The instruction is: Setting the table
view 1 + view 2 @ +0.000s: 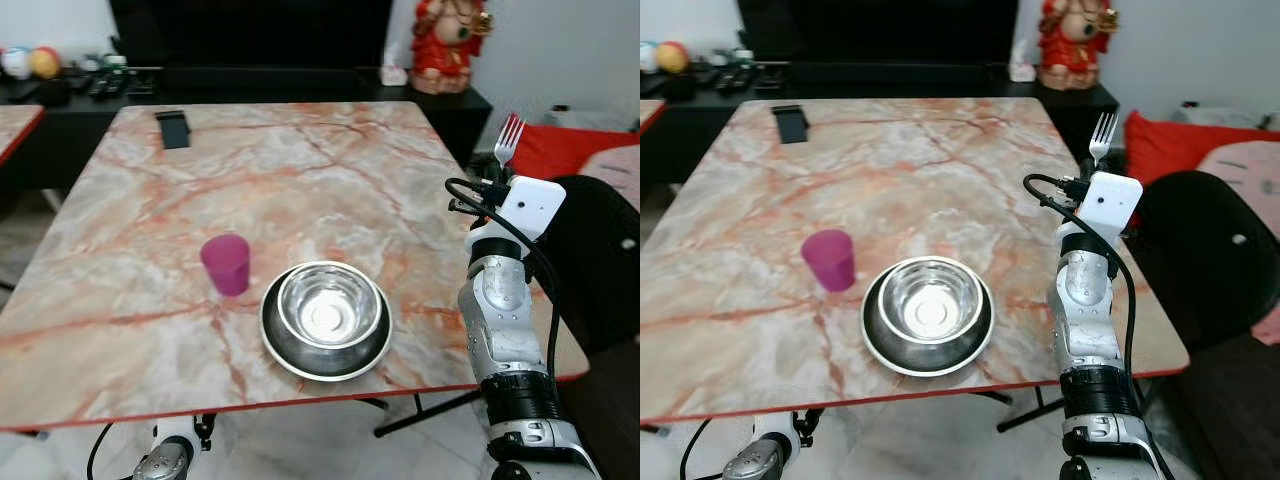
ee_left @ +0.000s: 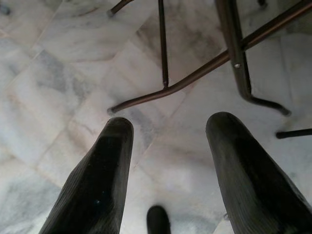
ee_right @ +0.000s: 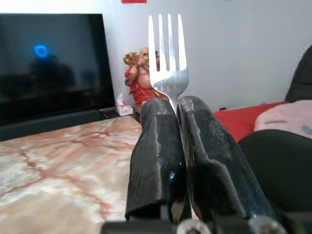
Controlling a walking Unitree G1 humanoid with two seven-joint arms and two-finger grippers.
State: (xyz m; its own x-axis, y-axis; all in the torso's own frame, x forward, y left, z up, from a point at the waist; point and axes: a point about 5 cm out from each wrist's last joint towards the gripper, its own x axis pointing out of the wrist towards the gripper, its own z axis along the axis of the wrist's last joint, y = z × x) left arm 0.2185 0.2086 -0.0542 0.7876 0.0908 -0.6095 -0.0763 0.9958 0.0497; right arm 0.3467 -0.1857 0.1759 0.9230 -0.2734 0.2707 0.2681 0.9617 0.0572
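Observation:
A steel bowl point(image 1: 328, 308) rests in a dark steel plate point(image 1: 275, 335) near the front edge of the marble table point(image 1: 300, 180). A pink cup point(image 1: 226, 264) stands upright just left of them. My right gripper point(image 3: 176, 109) is raised at the table's right edge, shut on a silver fork point(image 1: 509, 139) whose tines point up. My left gripper point(image 2: 168, 131) hangs below the table, open, with nothing between its fingers point(image 2: 102, 180).
A black phone point(image 1: 173, 128) lies at the table's far left. A red figurine point(image 1: 447, 42) and a dark TV stand sit behind. A black chair point(image 1: 600, 260) and red cushion point(image 1: 560, 150) are at the right. Metal table legs point(image 2: 195, 78) cross the marble floor below.

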